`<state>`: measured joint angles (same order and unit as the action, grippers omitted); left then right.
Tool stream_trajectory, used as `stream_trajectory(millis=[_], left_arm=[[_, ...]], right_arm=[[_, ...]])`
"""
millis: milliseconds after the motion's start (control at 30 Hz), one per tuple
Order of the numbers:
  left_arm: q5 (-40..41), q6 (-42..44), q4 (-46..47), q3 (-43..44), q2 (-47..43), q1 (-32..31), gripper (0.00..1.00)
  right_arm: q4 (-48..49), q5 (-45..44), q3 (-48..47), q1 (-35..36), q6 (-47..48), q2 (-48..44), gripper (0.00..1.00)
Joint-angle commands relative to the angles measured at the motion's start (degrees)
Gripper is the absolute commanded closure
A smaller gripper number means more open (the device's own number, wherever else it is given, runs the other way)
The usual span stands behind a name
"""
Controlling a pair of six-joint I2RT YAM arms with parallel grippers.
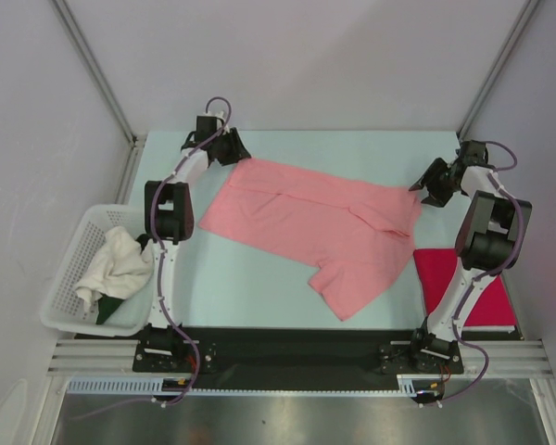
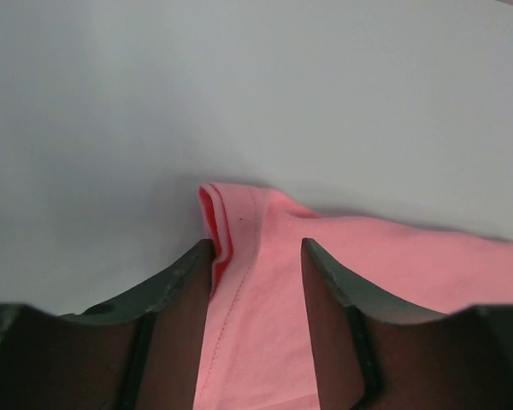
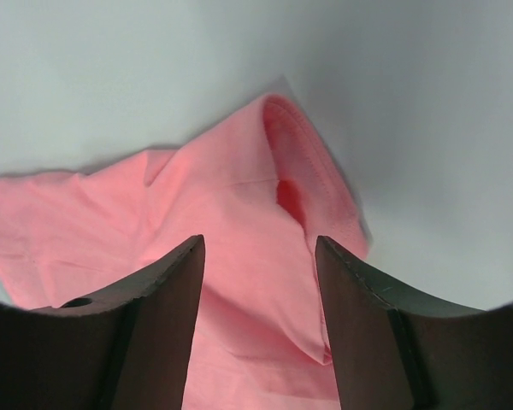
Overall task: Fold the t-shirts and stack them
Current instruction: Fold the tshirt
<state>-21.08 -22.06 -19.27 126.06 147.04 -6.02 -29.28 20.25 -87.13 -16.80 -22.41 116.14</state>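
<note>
The salmon-pink t-shirt (image 1: 320,222) lies spread slantwise across the middle of the table, partly folded, with one sleeve pointing toward the near edge. My left gripper (image 1: 235,152) is open at its far left corner; in the left wrist view the jaws (image 2: 256,248) stand apart astride the hemmed edge (image 2: 239,222). My right gripper (image 1: 428,191) is open at the shirt's far right corner; in the right wrist view (image 3: 258,243) the pink cloth (image 3: 214,196) lies between the jaws. The magenta-red t-shirt (image 1: 445,278) lies folded at the near right, partly behind the right arm.
A white lattice basket (image 1: 69,278) sits at the left edge, holding a white cloth (image 1: 111,264) and a dark green piece (image 1: 111,311). Grey walls and metal frame posts close in the back and sides. The arm bases stand at the near edge.
</note>
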Motion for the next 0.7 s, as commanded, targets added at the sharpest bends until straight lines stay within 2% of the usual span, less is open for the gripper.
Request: stream_trajectory(millis=[0,67,200,333,667], left_arm=[[-1.0,-1.9,2.4,1.2,0.2,0.2,0.51],[-1.2,-2.8,2.6,-0.1,-0.3,0.2,0.57],[-0.8,-3.3,2.6,-0.7,-0.5,0.4,0.58],[-0.9,-6.3,4.3,-0.6,-0.3,1.0,0.66],[-5.4,-12.0,8.2,-0.5,1.8,1.6,0.82]], right_arm=[[1.4,0.8,0.4,-1.2,-0.3,-2.8,0.40],[1.6,1.3,0.2,-1.5,-0.5,-2.6,0.41],[2.3,2.2,0.2,-1.7,-1.1,-1.9,0.43],[3.0,4.5,-0.2,-1.5,-1.7,-0.3,0.51],[2.9,3.8,-1.8,-1.3,-1.2,2.3,0.51]])
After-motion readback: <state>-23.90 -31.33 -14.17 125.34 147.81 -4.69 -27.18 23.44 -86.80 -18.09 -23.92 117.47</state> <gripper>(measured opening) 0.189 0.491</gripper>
